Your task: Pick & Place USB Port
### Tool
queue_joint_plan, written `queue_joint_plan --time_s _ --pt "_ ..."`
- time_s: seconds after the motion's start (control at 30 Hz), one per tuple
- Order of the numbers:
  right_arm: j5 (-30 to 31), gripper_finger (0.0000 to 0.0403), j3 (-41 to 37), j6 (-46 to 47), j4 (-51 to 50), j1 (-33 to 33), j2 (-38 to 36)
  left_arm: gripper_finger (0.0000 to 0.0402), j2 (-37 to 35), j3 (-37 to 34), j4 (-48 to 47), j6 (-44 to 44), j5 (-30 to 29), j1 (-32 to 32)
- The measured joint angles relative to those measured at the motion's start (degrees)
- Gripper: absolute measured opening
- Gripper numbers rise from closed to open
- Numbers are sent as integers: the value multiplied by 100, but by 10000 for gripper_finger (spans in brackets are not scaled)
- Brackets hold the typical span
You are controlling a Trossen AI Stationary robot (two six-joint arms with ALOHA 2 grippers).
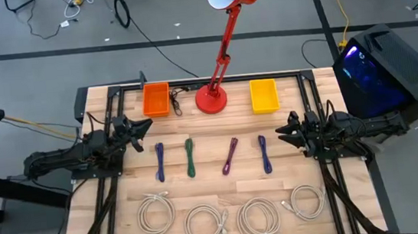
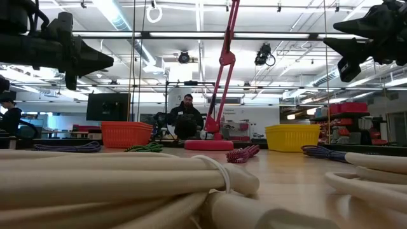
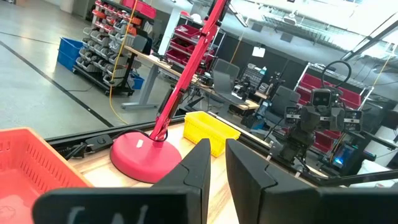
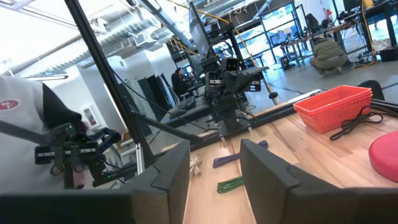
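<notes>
Four short bundled cables lie in a row mid-table: dark blue (image 1: 160,161), green (image 1: 190,157), magenta (image 1: 230,156) and blue (image 1: 263,154). Several white coiled cables (image 1: 206,223) lie along the near edge. An orange basket (image 1: 156,99) and a yellow basket (image 1: 264,95) stand at the far edge. My left gripper (image 1: 147,124) hovers at the table's left side, open by a narrow gap (image 3: 217,163), holding nothing. My right gripper (image 1: 280,132) hovers at the right side, open (image 4: 214,163) and empty. Both stand well above the table.
A red desk lamp stands with its base (image 1: 211,99) between the two baskets, its arm leaning over the far edge. A black cord (image 1: 177,101) lies beside the orange basket. A dark machine (image 1: 385,69) sits off the table's right. A person (image 2: 186,117) is in the room beyond.
</notes>
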Motion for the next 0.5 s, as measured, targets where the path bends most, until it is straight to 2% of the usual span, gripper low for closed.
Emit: queue_joint_plan --time_s 0.37,0.5 --pt "0 144 1 0 0 0 1 53 0 0 386 -455 -52 2" --pt "0 144 0 0 1 -1 2 53 0 0 579 -759 -320 3"
